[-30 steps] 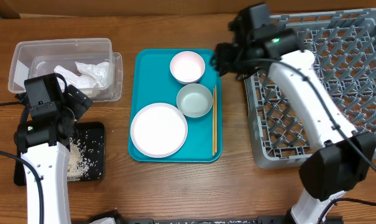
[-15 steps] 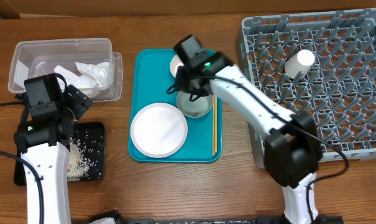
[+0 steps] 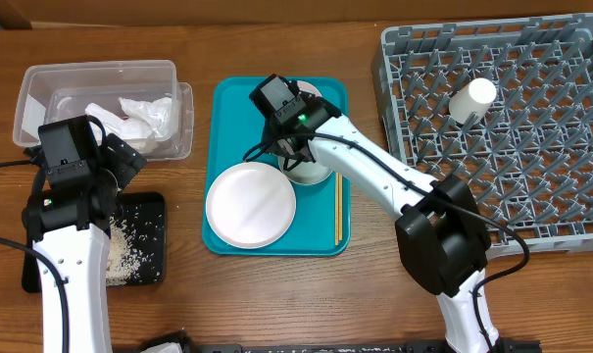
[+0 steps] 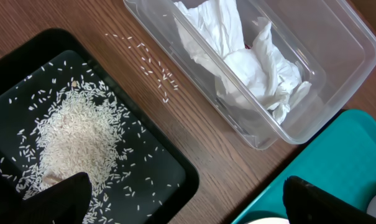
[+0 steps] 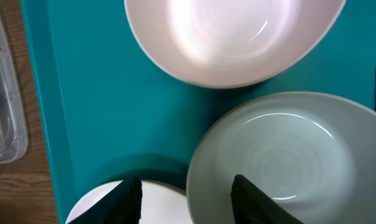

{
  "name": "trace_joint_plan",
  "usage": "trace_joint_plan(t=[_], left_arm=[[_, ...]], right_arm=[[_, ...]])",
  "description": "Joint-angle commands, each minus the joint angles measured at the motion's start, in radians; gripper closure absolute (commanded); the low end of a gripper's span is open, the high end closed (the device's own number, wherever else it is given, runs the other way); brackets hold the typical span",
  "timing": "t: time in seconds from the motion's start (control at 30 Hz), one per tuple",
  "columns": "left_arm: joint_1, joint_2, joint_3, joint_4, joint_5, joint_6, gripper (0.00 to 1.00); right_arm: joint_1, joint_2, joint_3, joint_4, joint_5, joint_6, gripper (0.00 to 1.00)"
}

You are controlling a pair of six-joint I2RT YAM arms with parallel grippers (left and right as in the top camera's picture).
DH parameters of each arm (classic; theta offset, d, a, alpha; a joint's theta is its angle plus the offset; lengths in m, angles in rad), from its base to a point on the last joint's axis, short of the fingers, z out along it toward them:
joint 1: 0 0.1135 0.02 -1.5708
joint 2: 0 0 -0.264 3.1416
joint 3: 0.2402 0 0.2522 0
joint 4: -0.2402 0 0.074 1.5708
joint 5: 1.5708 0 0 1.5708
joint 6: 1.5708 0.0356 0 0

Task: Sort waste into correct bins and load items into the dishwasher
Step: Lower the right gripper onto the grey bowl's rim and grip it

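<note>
Left tool (image 4: 188, 202) hangs spread wide — right tool (image 5: 186, 185) reaches across, pointing down, fingers seemingly half parted.

At the right fingers (image 5: 253, 202), the grey bowl (image 5: 287, 155) looks like smooth, shiny ceramic. The pink-white bowl (image 5: 225, 37) past them is glossy. Ahead of the left fingers (image 4: 63, 199), the tub (image 4: 327, 87) is clear plastic holding crumpled paper (image 4: 250, 65); the table (image 4: 197, 127) is wood.
</note>
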Motion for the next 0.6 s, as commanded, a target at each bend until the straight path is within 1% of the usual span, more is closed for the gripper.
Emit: trace_joint_plan(t=[0.0, 0.33, 0.47, 0.57], left_arm=[[0.003, -0.01, 0.015, 0.001, 0.004, 0.019, 0.0], [0.003, -0.01, 0.015, 0.001, 0.004, 0.019, 0.0], [0.003, -0.01, 0.015, 0.001, 0.004, 0.019, 0.0], [0.003, -0.01, 0.015, 0.001, 0.004, 0.019, 0.0]], right_arm=[[-0.003, 0.022, 0.009, 0.011, 0.032, 0.015, 0.51], [0.008, 0.093, 0.009, 0.014, 0.028, 0.015, 0.52], [0.008, 0.095, 0.009, 0.008, 0.028, 0.014, 0.64], [0.008, 0.095, 0.009, 0.006, 0.024, 0.014, 0.7]])
